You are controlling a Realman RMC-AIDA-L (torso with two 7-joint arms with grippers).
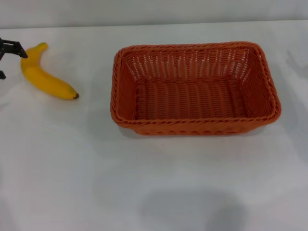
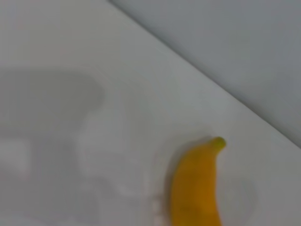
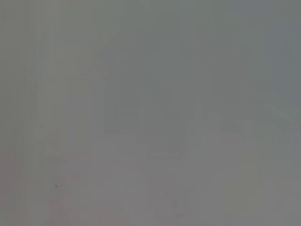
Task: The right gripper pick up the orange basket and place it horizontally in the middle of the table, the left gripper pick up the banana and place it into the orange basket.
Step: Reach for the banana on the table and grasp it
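My left hand is sitting at the far left edge of the head view, mostly cut off, with only black fingers showing just beside the stem end of the banana; one dark tip is reaching right up to the stem, though I cannot tell if it is touching. The fingers are looking spread rather than pinched together, and they are gripping nothing. My right hand is not showing anywhere: its wrist view is giving only a blurred grey field in which I am making out nothing. The banana is lying flat on the white bench at the far left, curving from its greenish-yellow stem toward a small dark tip that is pointing right, toward the basket. From my left wrist view I am seeing only the stem half of the banana, soft and blurred, with the rest running out of the picture. The orange basket is standing upright near the middle of the bench, a little to the right, its long side running left to right, well apart from the banana, with its woven floor showing bare.
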